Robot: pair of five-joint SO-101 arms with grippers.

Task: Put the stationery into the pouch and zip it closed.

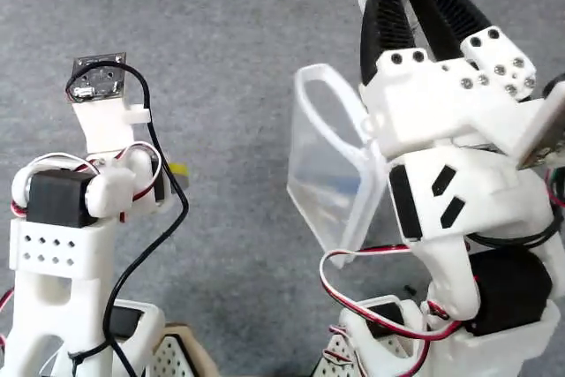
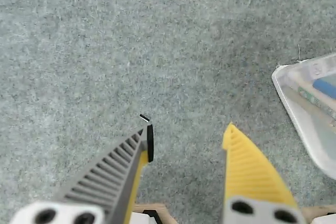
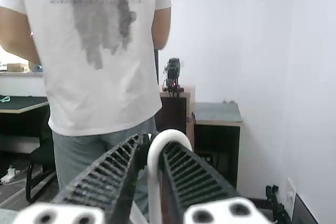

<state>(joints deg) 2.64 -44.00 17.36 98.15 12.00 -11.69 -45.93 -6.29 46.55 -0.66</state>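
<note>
The clear pouch (image 1: 331, 169) with a white rim is held off the grey table, tilted on edge beside the right arm. My right gripper (image 3: 154, 140) is shut on the pouch's white rim (image 3: 155, 163), which stands between its black ribbed fingers (image 1: 393, 15). In the left wrist view the pouch (image 2: 310, 114) shows a blue piece (image 2: 324, 85) and a green piece (image 2: 315, 100) of stationery inside. My left gripper (image 2: 190, 125) hangs open just above the bare table, a little apart from the pouch, with nothing between its yellow and grey fingers (image 2: 244, 156).
The grey felt table (image 1: 229, 41) stretches around and behind both arms. Both arm bases (image 1: 71, 324) stand at the near edge, with red and black cables (image 1: 168, 218) looping off them.
</note>
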